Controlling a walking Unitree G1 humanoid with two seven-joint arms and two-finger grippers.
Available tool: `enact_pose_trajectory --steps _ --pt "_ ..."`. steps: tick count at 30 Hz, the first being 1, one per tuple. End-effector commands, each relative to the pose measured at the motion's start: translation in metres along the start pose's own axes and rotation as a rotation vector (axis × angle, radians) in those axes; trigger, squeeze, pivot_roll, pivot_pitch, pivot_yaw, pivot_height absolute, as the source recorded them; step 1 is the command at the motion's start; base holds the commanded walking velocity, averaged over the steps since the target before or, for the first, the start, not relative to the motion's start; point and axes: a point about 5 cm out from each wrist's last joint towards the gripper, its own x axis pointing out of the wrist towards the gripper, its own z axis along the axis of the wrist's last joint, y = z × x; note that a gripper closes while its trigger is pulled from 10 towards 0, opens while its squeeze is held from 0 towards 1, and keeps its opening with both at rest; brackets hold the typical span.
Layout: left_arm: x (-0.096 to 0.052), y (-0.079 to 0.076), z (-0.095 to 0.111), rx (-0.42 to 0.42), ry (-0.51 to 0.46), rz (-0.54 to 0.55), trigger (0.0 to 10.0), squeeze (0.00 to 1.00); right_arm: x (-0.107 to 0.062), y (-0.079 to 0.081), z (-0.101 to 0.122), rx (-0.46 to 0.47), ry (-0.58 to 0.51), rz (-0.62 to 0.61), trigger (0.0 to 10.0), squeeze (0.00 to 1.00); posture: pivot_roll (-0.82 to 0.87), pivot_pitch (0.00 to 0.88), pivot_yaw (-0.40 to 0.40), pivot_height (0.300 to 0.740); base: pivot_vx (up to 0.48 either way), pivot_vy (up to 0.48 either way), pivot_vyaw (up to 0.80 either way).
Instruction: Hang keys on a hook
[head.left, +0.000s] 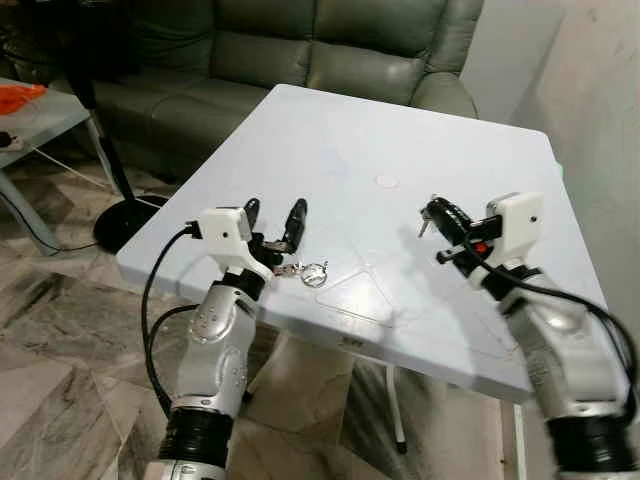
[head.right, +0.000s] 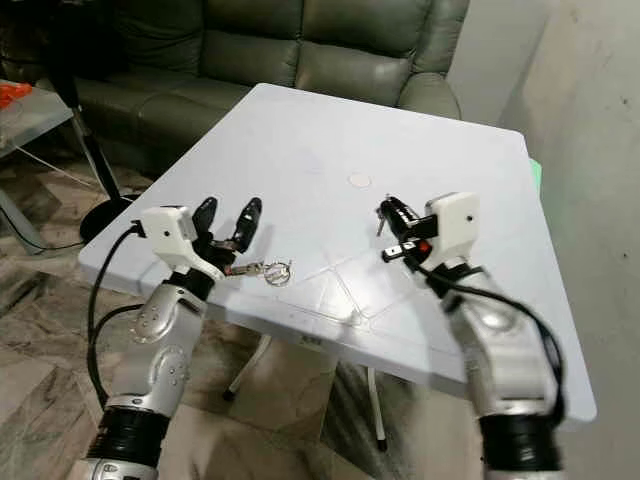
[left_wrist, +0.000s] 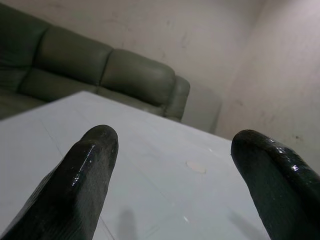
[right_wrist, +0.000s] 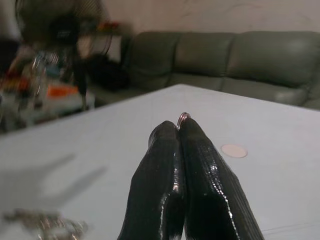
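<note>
A metal keychain with a hook and ring (head.left: 306, 272) lies on the white table (head.left: 330, 140) near its front left edge, blurred in the right wrist view. My left gripper (head.left: 275, 214) hovers just above and behind the keychain, open, with nothing between its fingers (left_wrist: 92, 150). My right gripper (head.left: 432, 210) is held above the table's right half, shut, its fingertips pinching a small silvery metal piece (right_wrist: 183, 117) that sticks out at the tip and hangs down a little (head.left: 424, 224). I cannot tell its exact shape.
A green sofa (head.left: 300, 50) stands behind the table. A black fan stand (head.left: 125, 215) and a low side table (head.left: 40, 115) with an orange thing are on the left. A wall (head.left: 600, 90) runs close along the right. A small round mark (head.left: 387, 181) is on the tabletop.
</note>
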Motion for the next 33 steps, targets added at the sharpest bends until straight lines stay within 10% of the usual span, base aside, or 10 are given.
enact_pose_trajectory --steps 1,17,33 --pt "0.005 -0.004 0.009 0.008 -0.022 -0.019 10.0 0.0 -0.002 0.0 0.008 0.014 -0.074 -0.069 10.0 0.0 -0.02 0.0 -0.058 0.74 0.0 0.0 0.0" --pt "-0.022 0.01 -0.001 0.033 0.031 -0.015 10.0 0.0 -0.049 0.013 -0.024 -0.019 -0.091 -0.304 10.0 0.0 -0.05 0.0 -0.009 0.74 0.0 0.0 0.0" --pt "-0.02 0.014 -0.004 0.028 0.05 0.013 10.0 0.0 -0.045 0.01 -0.035 -0.067 0.0 -0.341 10.0 0.0 -0.03 0.0 -0.015 0.74 0.0 0.0 0.0"
